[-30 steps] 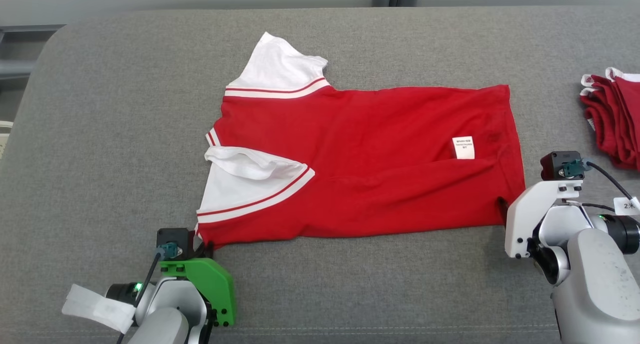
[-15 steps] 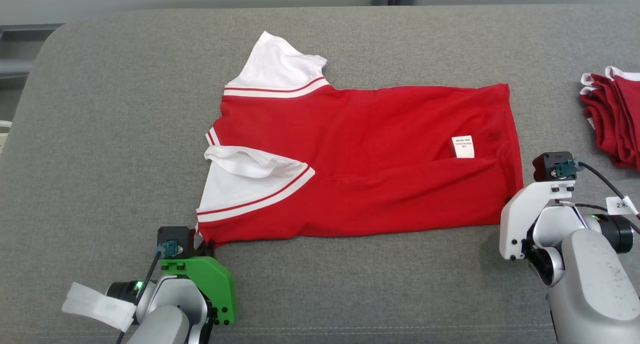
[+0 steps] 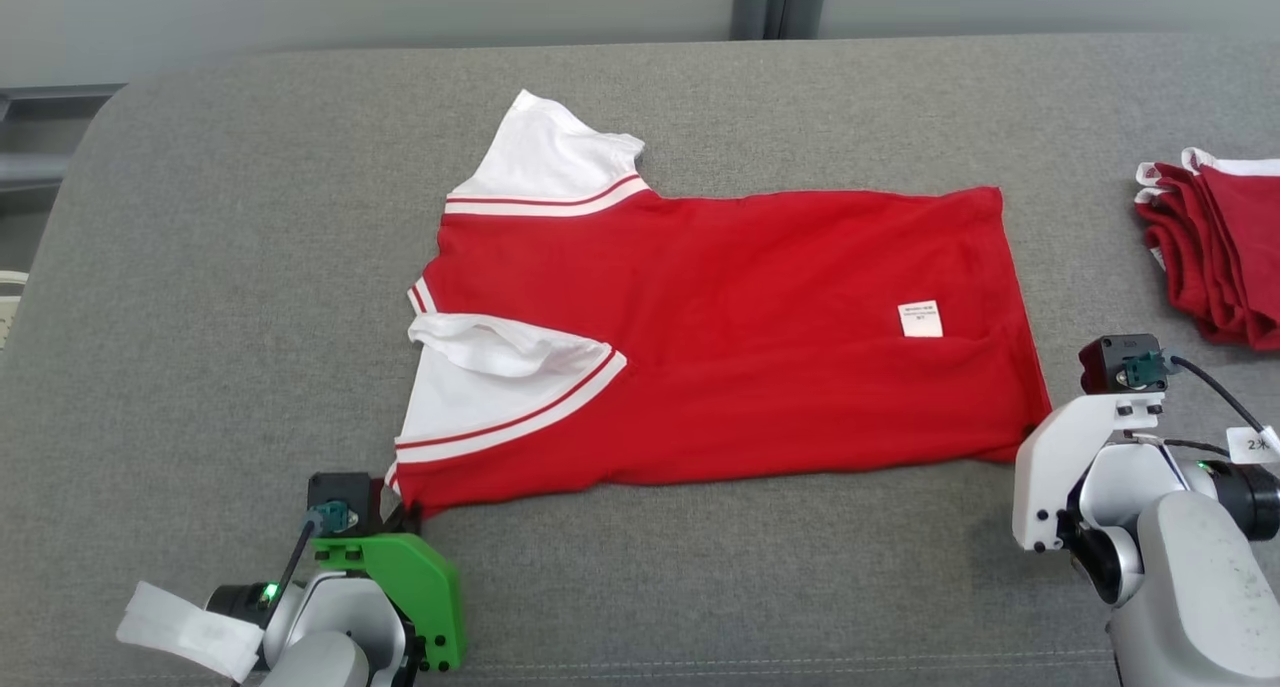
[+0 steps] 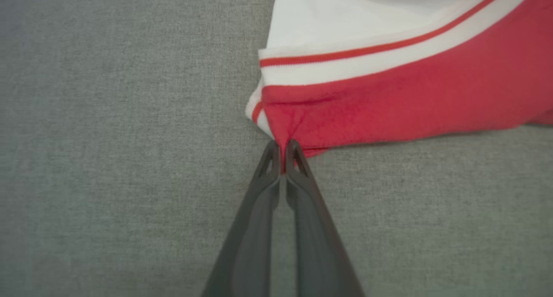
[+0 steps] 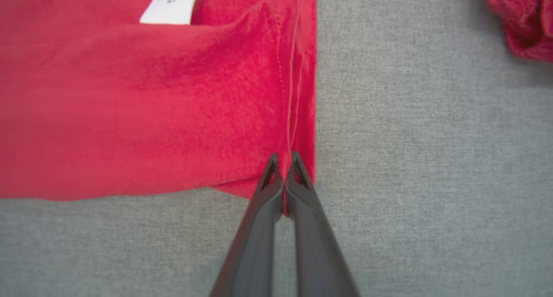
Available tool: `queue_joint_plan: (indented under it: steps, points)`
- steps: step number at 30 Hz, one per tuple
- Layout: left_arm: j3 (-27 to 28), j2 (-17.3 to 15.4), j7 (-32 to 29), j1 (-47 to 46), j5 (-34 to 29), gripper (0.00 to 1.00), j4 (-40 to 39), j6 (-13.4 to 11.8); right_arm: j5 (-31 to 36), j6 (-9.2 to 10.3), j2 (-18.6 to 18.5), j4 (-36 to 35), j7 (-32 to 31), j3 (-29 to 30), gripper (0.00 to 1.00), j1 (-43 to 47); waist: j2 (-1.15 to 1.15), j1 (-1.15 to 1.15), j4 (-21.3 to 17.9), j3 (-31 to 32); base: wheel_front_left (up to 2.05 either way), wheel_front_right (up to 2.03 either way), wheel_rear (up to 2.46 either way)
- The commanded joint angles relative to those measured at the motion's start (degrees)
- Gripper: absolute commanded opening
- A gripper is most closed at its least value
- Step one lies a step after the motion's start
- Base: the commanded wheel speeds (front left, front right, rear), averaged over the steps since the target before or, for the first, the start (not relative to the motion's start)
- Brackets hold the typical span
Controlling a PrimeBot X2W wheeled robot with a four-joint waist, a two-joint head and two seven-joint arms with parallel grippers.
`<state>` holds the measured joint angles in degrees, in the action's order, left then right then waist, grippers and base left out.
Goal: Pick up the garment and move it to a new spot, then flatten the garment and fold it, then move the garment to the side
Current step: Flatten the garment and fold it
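My left gripper (image 4: 283,152) is pinched tight on the near corner, by the sleeve band, of the red short-sleeved shirt with white striped sleeves (image 3: 720,337). My right gripper (image 5: 284,161) is clamped on its near hem corner. The shirt lies spread across the middle of the grey fabric-covered surface (image 3: 250,267), small white label (image 3: 920,319) up, well apart from a pile of folded red cloth (image 3: 1210,257) at far right.

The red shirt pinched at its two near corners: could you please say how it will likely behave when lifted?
The red shirt is probably floppy: the cloth puckers where the left gripper and right gripper pinch it, so the middle should sag. It looks thin and light, lying flat on the gray cushion. The loose white sleeve may flop or unfold.
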<state>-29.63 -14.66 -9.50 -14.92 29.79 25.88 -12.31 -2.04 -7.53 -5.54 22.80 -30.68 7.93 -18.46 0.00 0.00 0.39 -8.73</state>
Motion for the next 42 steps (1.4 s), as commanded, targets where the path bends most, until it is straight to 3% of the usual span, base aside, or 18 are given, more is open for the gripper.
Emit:
queue_joint_plan:
  steps: [1,24,31,32,33,34,42]
  points:
    - [0.0,-0.7,0.0,1.1,0.5,0.0,-0.3,-0.4,-0.5,0.1,-0.3,-0.4,0.0,0.4,0.0,1.5,0.0,0.0,-0.1,0.7,0.0,0.0,0.0]
    - [-1.3,-4.2,-2.5,15.4,2.1,0.0,-9.8,-4.4,-6.2,0.11,-4.2,-6.1,-0.9,-2.0,0.0,15.2,0.0,0.0,-0.1,7.8,0.0,0.0,0.0]
    - [-1.8,-4.0,-2.0,17.4,2.9,0.0,-10.2,-4.0,-6.2,0.11,-3.5,-6.3,-1.2,-1.5,0.0,17.3,0.0,0.0,0.6,8.4,0.0,0.0,0.0]
    - [-1.8,-4.1,-1.4,17.5,2.6,0.21,-10.2,-3.9,-6.3,0.11,-3.3,-6.4,-1.2,-1.2,0.0,17.7,0.0,0.0,0.7,8.5,0.0,0.0,0.0]
    - [-1.9,-4.1,-0.7,17.5,2.4,0.77,-10.1,-3.7,-6.5,0.11,-3.0,-6.4,-1.4,-1.0,0.2,18.0,0.0,0.0,0.8,8.5,0.0,0.0,0.0]
    - [-1.8,-3.9,-0.1,17.6,2.4,1.0,-9.8,-3.6,-6.6,0.11,-2.6,-6.5,-1.5,-0.7,1.0,18.4,0.0,0.0,0.8,8.6,0.0,0.0,0.0]
    - [-0.5,-2.8,5.2,16.1,2.4,1.0,-8.6,-4.0,-6.6,0.1,-0.3,-9.0,1.0,1.2,1.0,20.1,0.0,0.0,1.1,9.3,0.0,0.0,0.0]
